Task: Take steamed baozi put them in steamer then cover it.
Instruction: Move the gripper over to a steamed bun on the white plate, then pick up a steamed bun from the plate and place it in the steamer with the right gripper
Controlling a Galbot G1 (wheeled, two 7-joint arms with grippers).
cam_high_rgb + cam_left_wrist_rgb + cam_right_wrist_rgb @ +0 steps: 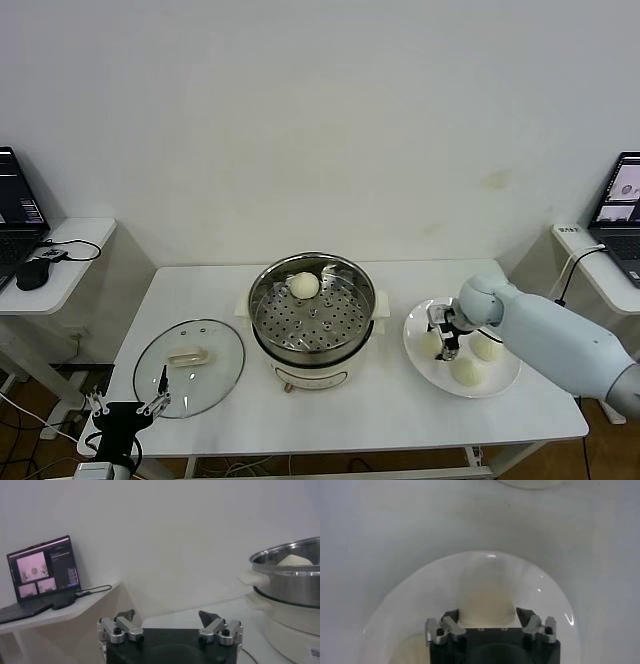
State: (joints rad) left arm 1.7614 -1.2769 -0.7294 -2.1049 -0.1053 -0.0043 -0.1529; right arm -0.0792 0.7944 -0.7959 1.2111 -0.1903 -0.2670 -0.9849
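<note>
With one steamed baozi (304, 285) potted, 3 plated

Robotics lab, bare white wall, white table (400, 420), laptops (620, 215) on side desks (60, 265)

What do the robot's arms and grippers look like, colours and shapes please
The right arm is a thick, smooth, pale grey-white shell with a rounded wrist joint. Both the right gripper and the left gripper have a black body, silver metal finger linkages with dark pivot bolts, and black fingertips. No markings are visible.
</note>
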